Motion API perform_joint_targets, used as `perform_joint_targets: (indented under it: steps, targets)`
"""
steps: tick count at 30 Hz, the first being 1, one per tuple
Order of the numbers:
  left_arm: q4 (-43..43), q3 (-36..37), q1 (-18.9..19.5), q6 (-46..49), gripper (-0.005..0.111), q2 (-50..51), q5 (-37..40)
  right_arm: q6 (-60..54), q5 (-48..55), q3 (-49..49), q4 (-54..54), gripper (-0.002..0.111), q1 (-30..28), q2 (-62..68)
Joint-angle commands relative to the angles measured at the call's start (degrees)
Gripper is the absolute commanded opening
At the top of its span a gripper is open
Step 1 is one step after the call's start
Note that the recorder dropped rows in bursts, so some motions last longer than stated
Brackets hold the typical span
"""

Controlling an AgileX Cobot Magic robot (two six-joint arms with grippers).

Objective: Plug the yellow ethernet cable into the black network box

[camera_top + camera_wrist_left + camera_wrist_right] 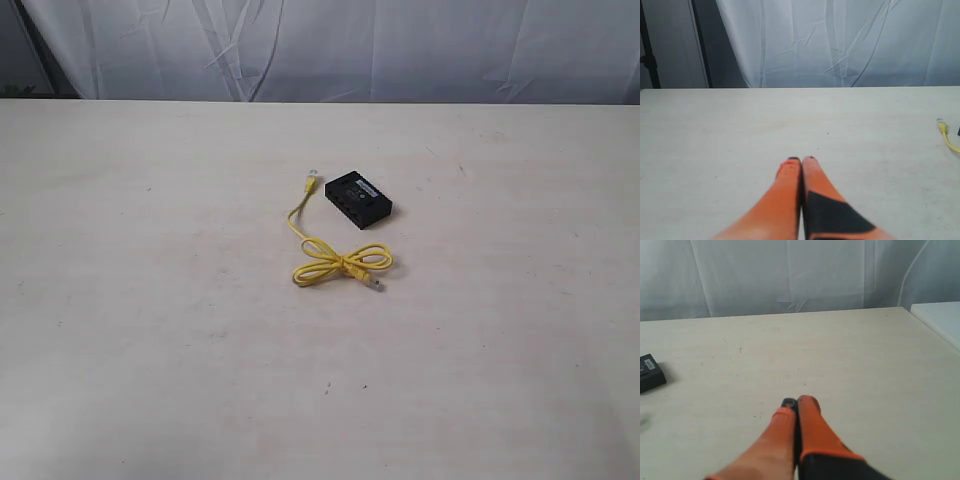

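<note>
We see a pale table (150, 300) with a white curtain (400, 45) hanging behind its far edge.

The black box (358, 199) lies flat near the middle of the table, turned at an angle. A pale label sits on its top face. The long side facing the camera shows a row of small dark ports, too small for us to read what they hold. No yellow cord runs into that side.

The yellow cable (335, 262) lies on the table just in front of the box and a little to its left. Its middle is tied in a bow-like loop, with the two lobes spread sideways. One strand runs up from the bow to a plug (313, 180) that rests on the table just beside the box's left end. We cannot tell whether it touches the box. The other plug (376, 284) lies on the table just below the bow's right lobe, apart from the box.

The left gripper (801, 160) hovers well above bare table. Its orange fingers are pressed together at the tips and grip nothing. One end of the cable shows at the edge of its wrist view, well away from the fingertips.

The right gripper (797, 402) is in the same state, fingers closed against each other with nothing between them. A corner of the box shows at the edge of its wrist view, well apart from it.
</note>
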Motion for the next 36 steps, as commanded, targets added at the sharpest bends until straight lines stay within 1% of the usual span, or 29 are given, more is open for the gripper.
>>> perform_joint_targets:
  steps: [1, 8, 11, 13, 15, 16, 17, 18, 19, 20, 21, 22, 23, 24, 25, 26, 28, 30, 32, 36]
  targets:
    - [0.1, 0.3, 0.2, 0.0, 0.000, -0.3, 0.2, 0.1, -0.5, 0.1, -0.1, -0.001, -0.3, -0.3]
    - [0.1, 0.3, 0.2, 0.0, 0.000, -0.3, 0.2, -0.3, -0.5, 0.1, -2.3, -0.001, -0.3, -0.3]
    - [0.1, 0.3, 0.2, 0.0, 0.000, -0.3, 0.2, -0.4, -1.0, 0.1, -7.5, -0.001, -0.3, -0.3]
    - [0.1, 0.3, 0.2, 0.0, 0.000, -0.3, 0.1, -0.4, -3.6, 0.1, -7.8, -0.001, -0.3, -0.3]
    - [0.1, 0.3, 0.2, 0.0, 0.000, -0.3, 0.1, 0.8, -8.7, 0.1, -2.4, -0.001, -0.3, -0.3]
    - [-0.1, 0.3, 0.2, 0.0, 0.000, -0.3, 0.1, 1.2, -12.7, 0.1, 3.0, -0.001, -0.3, -0.3]
    - [-0.5, 0.3, 0.2, 0.0, 0.000, -0.3, 0.1, 1.2, -15.2, 0.1, 6.1, -0.001, -0.3, -0.3]
    - [-2.1, 0.3, 0.2, 0.0, 0.000, -0.3, 0.0, 1.2, -20.4, 0.1, 11.4, -0.001, -0.3, -0.3]
    - [-3.2, 0.3, 0.2, -0.4, 0.000, -0.3, -0.2, 1.5, -22.5, 0.1, 13.2, -0.001, -0.3, -0.3]
    - [-5.1, 0.3, 0.2, -0.4, 0.000, -0.3, -0.6, 1.5, -27.7, 0.1, 16.8, -0.001, -0.3, -0.3]
    - [-6.0, 0.3, 0.2, -0.4, 0.000, -0.3, -1.1, 1.5, -30.2, 0.1, 18.5, -0.001, -0.3, -0.3]
    - [-9.8, 0.3, 0.2, -0.4, 0.000, -0.3, -2.8, 5.3, -35.4, 0.1, 21.2, -0.001, -0.3, -0.3]
    - [-11.7, 0.3, 0.2, -0.4, 0.000, -0.3, -3.3, 9.0, -37.1, 0.1, 21.4, -0.001, -0.3, -0.3]
    - [-16.3, 0.3, 0.2, -0.4, 0.000, -0.3, -4.2, 16.1, -37.6, -1.2, 19.2, -0.001, -0.3, -0.3]
    - [-17.8, 0.3, 0.2, -0.4, 0.000, -0.3, -4.4, 17.8, -36.5, -3.0, 16.3, -0.001, -0.3, -0.3]
    - [-19.2, 0.3, 0.2, -0.4, 0.000, -0.3, -5.1, 18.2, -32.1, -7.6, 9.1, -0.001, -0.3, 0.1]
    - [-20.0, 0.3, 0.2, -0.4, 0.000, -0.3, -6.2, 18.2, -27.3, -14.3, 4.7, -0.001, -0.3, 5.8]
    - [-20.0, 0.3, 0.2, -0.4, 0.000, -0.3, -6.7, 18.0, -27.1, -19.7, 2.3, -0.001, -0.3, 16.1]
    - [-20.2, 0.3, 0.2, -0.4, 0.000, -0.3, -6.9, 18.0, -26.8, -25.4, -2.6, -0.001, -0.3, 26.9]
    - [-22.4, 0.3, 0.2, -0.4, 0.000, -0.3, -6.7, 18.0, -22.1, -35.4, -10.9, -0.001, -0.2, 44.9]
